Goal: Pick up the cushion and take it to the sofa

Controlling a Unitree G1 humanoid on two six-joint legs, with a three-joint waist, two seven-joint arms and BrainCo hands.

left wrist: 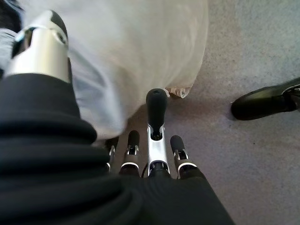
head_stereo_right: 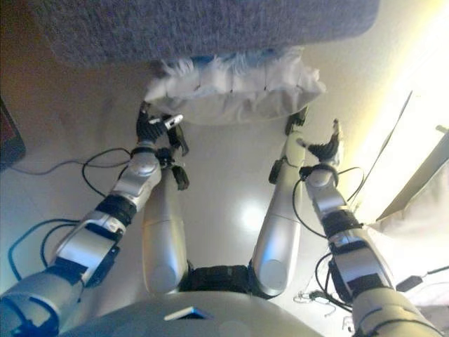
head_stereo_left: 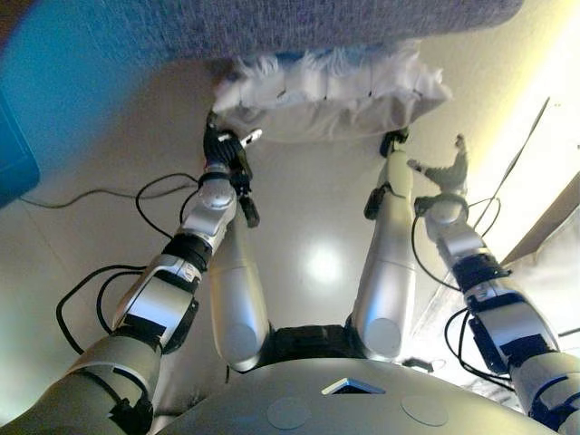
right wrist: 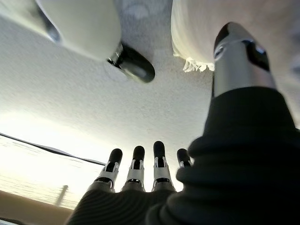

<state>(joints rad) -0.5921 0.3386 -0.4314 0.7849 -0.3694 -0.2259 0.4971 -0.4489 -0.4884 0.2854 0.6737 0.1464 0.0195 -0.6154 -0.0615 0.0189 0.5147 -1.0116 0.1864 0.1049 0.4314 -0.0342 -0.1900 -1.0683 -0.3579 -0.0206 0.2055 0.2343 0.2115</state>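
A white cushion (head_stereo_left: 335, 91) with a fringed edge lies on the pale floor, its far side tucked under the front of the grey fabric sofa (head_stereo_left: 317, 23). My left hand (head_stereo_left: 227, 154) hovers at the cushion's left corner, open, holding nothing. The left wrist view shows the cushion (left wrist: 140, 47) just past my thumb and fingers (left wrist: 157, 122). My right hand (head_stereo_left: 444, 172) is open in the air, to the right of the cushion and apart from it. Its wrist view catches the cushion's fringed corner (right wrist: 192, 42) beyond the thumb.
A teal box-like object (head_stereo_left: 14, 154) stands at the far left. A brown board and white cloth (head_stereo_left: 553, 245) lie at the right, with bright light on the floor there. Bare floor stretches between my arms in front of the cushion.
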